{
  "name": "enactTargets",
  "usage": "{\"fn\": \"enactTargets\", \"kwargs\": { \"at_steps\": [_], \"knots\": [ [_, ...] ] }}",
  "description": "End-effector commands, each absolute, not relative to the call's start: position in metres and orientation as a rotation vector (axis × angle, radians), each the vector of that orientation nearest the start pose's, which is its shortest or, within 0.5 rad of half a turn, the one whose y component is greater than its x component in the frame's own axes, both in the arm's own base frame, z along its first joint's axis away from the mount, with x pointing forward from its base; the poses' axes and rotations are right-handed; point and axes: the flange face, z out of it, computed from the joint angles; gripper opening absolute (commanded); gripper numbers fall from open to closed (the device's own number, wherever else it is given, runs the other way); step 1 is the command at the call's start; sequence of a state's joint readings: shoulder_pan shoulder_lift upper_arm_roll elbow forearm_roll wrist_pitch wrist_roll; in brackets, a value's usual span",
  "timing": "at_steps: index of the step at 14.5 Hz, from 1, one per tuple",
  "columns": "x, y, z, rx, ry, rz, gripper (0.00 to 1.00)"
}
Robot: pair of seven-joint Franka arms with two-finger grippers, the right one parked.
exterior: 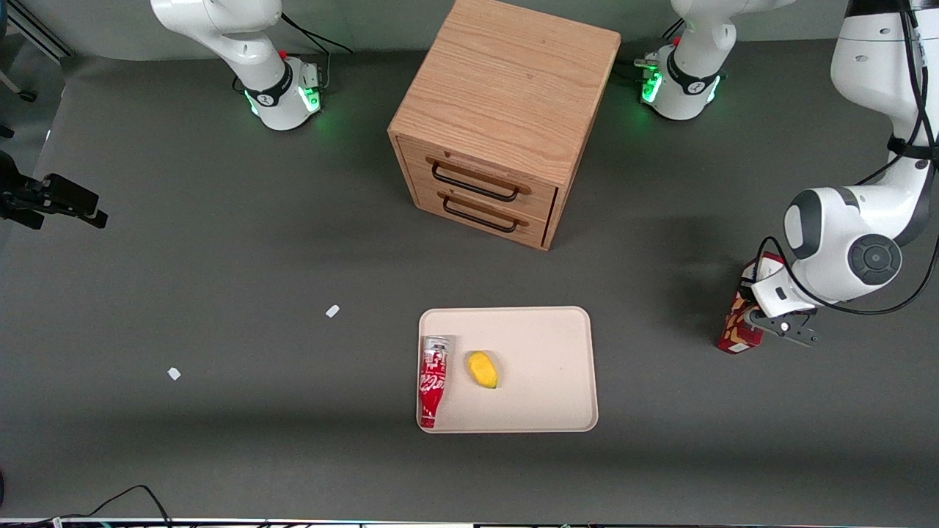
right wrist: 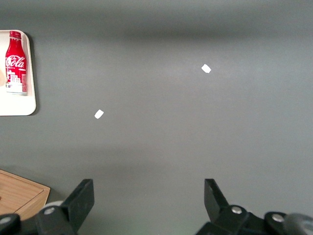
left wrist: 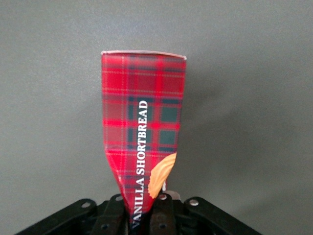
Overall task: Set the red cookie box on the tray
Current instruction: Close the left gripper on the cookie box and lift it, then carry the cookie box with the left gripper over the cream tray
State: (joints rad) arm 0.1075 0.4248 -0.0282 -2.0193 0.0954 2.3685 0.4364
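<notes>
Much of the slim dark-red tartan cardboard cookie box (exterior: 739, 326) is hidden in the front view, where the working arm's white wrist and black gripper (exterior: 763, 323) cover its upper part, leaving only a red lower end and a sliver of its top corner showing. It sits toward the working arm's end of the grey matte counter (exterior: 220, 293), well apart from the flat beige rectangular tray (exterior: 546, 367) with rounded corners and a low rim. From the wrist camera the cookie box (left wrist: 143, 127) shows a plaid face with white lettering reading "VANILLA SHORTBREAD" and a tan biscuit picture, its nearest end pinched narrow and cut off where it disappears into the gripper (left wrist: 144, 208). The jaws are clenched on that narrowed end, the carton visibly squeezed between them; whether the box's lower end touches the counter or hangs just above it cannot be told. On the tray, along the edge toward the parked arm's end, lies a glossy red-and-white bottle-shaped drink can (exterior: 433, 381) on its side, and just beside it a small yellow rounded mango-like fruit (exterior: 483, 369). Farther from the front camera than the tray stands a light oak-grain wooden cabinet (exterior: 506, 117) with two drawers and dark metal handles. Two small white scraps (exterior: 332, 311) lie on the counter toward the parked arm's end.
</notes>
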Motion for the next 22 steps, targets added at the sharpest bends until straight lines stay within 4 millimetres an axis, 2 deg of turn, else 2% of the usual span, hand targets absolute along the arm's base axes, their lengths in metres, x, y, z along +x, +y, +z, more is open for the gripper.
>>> {"fn": "enactTargets", "kwargs": {
  "at_steps": [1, 2, 4, 7, 9, 10, 11, 13, 16, 18, 20, 22],
  "knots": [
    [0.597, 0.048, 0.250, -3.052, 0.646, 0.105, 0.00],
    [0.600, 0.047, 0.261, -3.069, 0.634, 0.131, 0.00],
    [0.612, 0.045, 0.295, -3.076, 0.628, 0.170, 0.00],
    [0.624, 0.034, 0.362, -3.078, 0.626, 0.177, 0.00],
    [0.634, 0.005, 0.412, -3.117, 0.548, 0.174, 0.00],
    [0.638, -0.015, 0.437, -3.132, 0.481, 0.180, 0.00],
    [0.641, -0.043, 0.460, -3.141, 0.419, 0.171, 0.00],
    [0.646, -0.087, 0.487, -3.156, 0.311, 0.129, 0.00],
    [0.650, -0.157, 0.488, -3.200, 0.150, 0.112, 0.00],
    [0.661, -0.197, 0.473, -3.218, 0.076, 0.099, 0.00],
    [0.669, -0.222, 0.445, -3.227, 0.041, 0.086, 0.00],
    [0.673, -0.248, 0.407, -3.233, 0.075, 0.094, 0.00]
  ]
}}
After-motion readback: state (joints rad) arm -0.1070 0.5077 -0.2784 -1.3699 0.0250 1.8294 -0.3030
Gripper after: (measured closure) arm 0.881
